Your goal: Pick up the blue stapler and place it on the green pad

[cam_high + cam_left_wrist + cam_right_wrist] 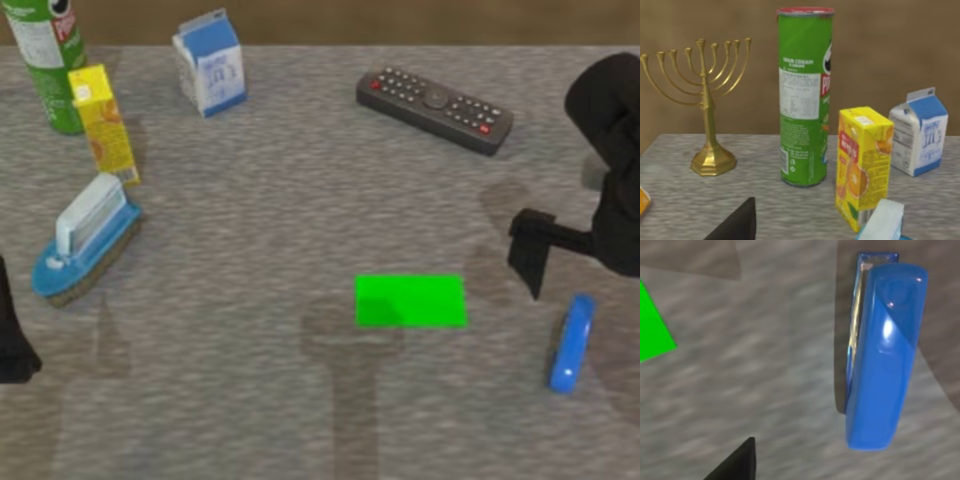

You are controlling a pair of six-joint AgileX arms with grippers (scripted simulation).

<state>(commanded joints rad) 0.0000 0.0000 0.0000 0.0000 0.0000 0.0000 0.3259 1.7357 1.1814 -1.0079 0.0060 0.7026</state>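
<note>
Nothing of the task is done yet: the blue stapler (572,343) lies flat on the tabletop near its right edge, well apart from the green pad (411,300), which sits bare toward the middle of the front half. The right pincer (528,250) hangs just beside the stapler's far end, holding nothing; I cannot tell how wide it stands. Grasp, lift, carry and release all remain. The stretch between stapler and pad is free; the remote (435,108) lies well back. The left arm is parked at the left edge
</note>
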